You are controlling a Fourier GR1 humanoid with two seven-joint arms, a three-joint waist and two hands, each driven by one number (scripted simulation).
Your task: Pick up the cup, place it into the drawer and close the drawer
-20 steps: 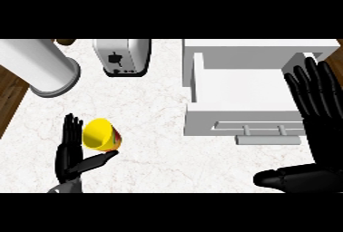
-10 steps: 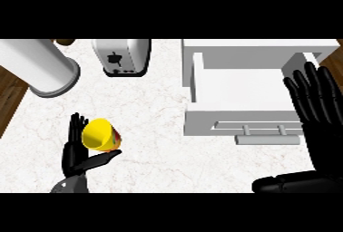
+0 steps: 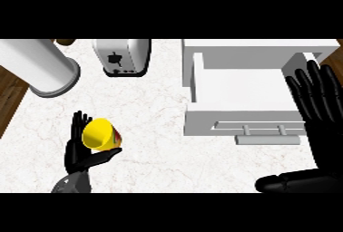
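Observation:
The yellow cup (image 3: 100,132), with a reddish patch low on its side, stands upright between my left hand's open fingers and thumb at the lower left of the counter. The fingers rise behind it and the thumb curls under its front. To the right, the white drawer (image 3: 242,87) stands open, its inside bare, with its front panel and grey handle (image 3: 268,139) facing me. My right hand (image 3: 320,102) is open with fingers straight up, over the drawer's right edge, well apart from the cup.
A silver toaster (image 3: 122,56) stands at the back middle. A tall white cylinder (image 3: 40,67) stands at the back left. The marble counter (image 3: 167,154) ends at the left in a slanting edge with dark wooden floor (image 3: 10,97) beyond.
My left hand has closed in a little round the cup and shifted slightly up and right. My right hand has stayed nearly still over the drawer's edge.

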